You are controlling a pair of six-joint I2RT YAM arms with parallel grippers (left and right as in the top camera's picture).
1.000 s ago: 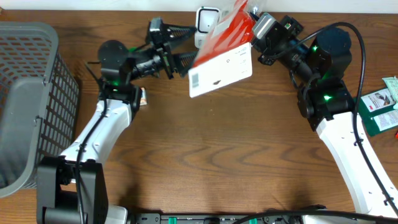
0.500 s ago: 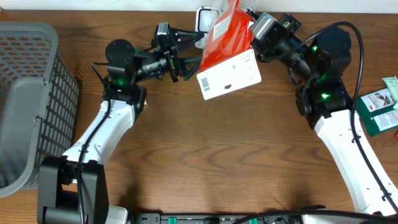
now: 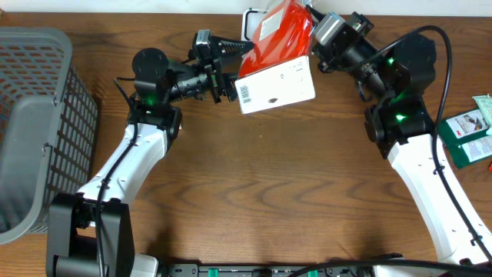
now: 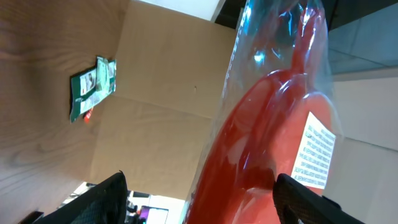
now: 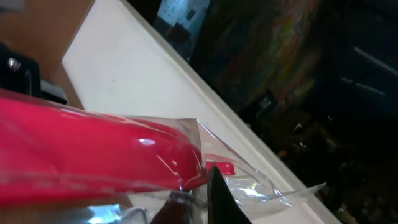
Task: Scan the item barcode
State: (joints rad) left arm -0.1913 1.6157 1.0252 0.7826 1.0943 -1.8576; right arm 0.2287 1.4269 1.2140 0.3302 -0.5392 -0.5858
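My right claw (image 3: 314,31) pinches red package (image 3: 278,35) by its film edge | left claw (image 3: 234,71) spread beside barcode (image 3: 244,93) | risk, as I judge it: film slips, package swings, barcode tilts away or drops to bench (image 3: 269,192)

I count one red packaged item (image 3: 278,42), one white device (image 3: 252,21), one grey basket (image 3: 31,115) and two green packets (image 3: 467,138) on the counter (image 3: 269,192), and two tools: left tool (image 3: 231,68), right tool (image 3: 314,27).
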